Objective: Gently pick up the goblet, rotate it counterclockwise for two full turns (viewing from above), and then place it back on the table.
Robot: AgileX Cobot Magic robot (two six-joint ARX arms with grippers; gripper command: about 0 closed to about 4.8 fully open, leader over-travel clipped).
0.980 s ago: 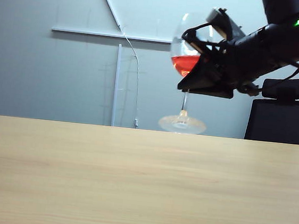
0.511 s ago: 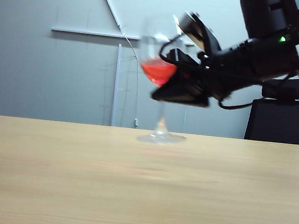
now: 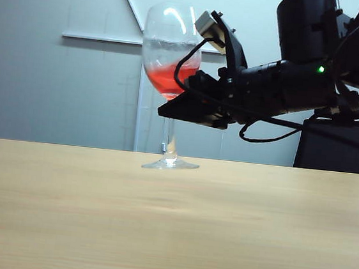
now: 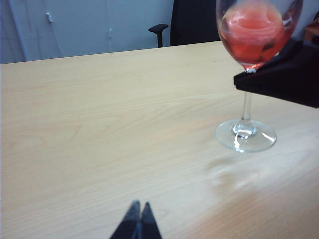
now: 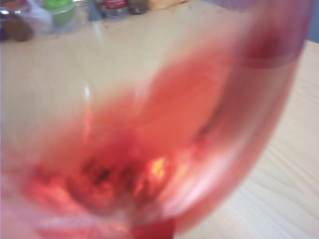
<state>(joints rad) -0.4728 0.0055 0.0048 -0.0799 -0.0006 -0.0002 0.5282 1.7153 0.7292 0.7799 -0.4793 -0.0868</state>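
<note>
Goblet [image 3: 169,63] of clear glass, shown held in the air over the table [image 3: 170,223] with its round flat foot clear of the surface. A rounded bowl, a thin long stem and a glossy, reflective foot are seen; the bowl is roughly one-third filled with translucent red liquid, whose surface is slanted in the exterior view. The tabletop is rendered as a smooth, pale beige wood-grain sheet with fine parallel figuring.

Right gripper [image 3: 183,99], a matte black two-finger unit with looped black cabling and a small grey block mounted above it, is presented at the level of the lower bowl, reaching in from the right of the exterior view. Its jaws are drawn nearly together about the goblet at the base of the bowl, and the glass is held there. In the right wrist view the frame is filled by the blurred goblet [image 5: 164,129], so the fingers themselves are not visible.

Left gripper [image 4: 137,221] is seen as two dark pointed tips pressed together, closed on nothing, above bare tabletop [image 4: 99,124] and well apart from the goblet [image 4: 247,74].
</note>
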